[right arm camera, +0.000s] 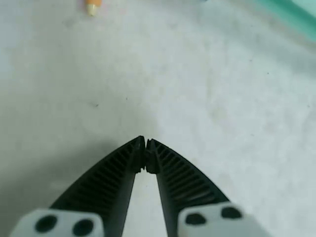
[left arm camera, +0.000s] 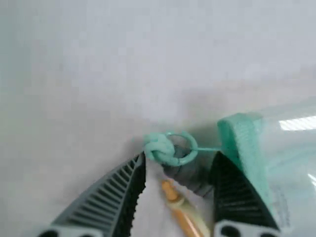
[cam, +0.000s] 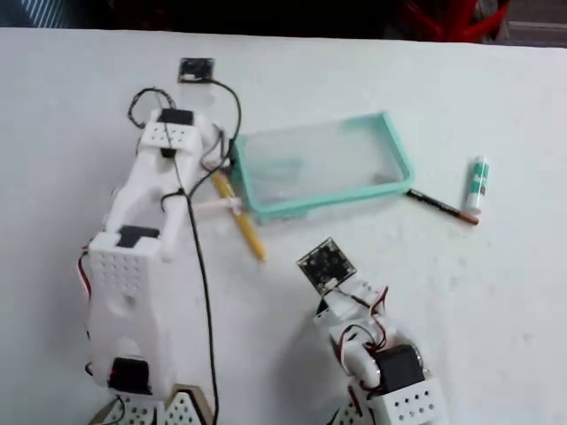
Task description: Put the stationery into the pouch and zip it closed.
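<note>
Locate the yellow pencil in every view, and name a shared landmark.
High view: yellow pencil lies slanted at the pouch's left end.
Left wrist view: pencil between the open left tool's fingers.
Right wrist view: its end, far ahead of the shut right tool.
Shared landmark: the pouch's teal edge.

L arm [cam: 142,239] stretched fwd, wrist tipped down; L claw [left arm camera: 177,160] w/ jaws apart, tips low. R arm [cam: 381,367] folded back nr base; R claw [right arm camera: 145,143] angled down, jaws pressed together.
</note>
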You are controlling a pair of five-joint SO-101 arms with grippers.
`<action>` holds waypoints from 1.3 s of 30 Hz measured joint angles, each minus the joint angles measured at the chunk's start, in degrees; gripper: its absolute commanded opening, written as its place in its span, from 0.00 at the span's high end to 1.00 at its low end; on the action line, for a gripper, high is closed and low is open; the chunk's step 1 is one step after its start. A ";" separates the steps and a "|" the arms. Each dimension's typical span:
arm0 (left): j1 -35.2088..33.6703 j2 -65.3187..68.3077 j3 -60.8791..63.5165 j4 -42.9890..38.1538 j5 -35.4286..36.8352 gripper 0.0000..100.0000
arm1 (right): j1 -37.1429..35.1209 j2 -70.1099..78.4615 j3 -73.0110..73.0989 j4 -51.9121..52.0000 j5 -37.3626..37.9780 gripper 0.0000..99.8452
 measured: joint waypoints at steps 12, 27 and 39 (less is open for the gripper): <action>1.14 2.64 -7.65 6.51 0.09 0.98 | 0.00 0.00 0.00 0.00 0.00 0.98; 8.88 -3.78 -27.08 20.48 -0.09 0.97 | 0.00 0.00 0.00 0.00 0.00 0.98; 16.88 -10.64 -50.64 25.05 -12.31 0.97 | 0.00 0.00 0.00 0.00 0.00 0.98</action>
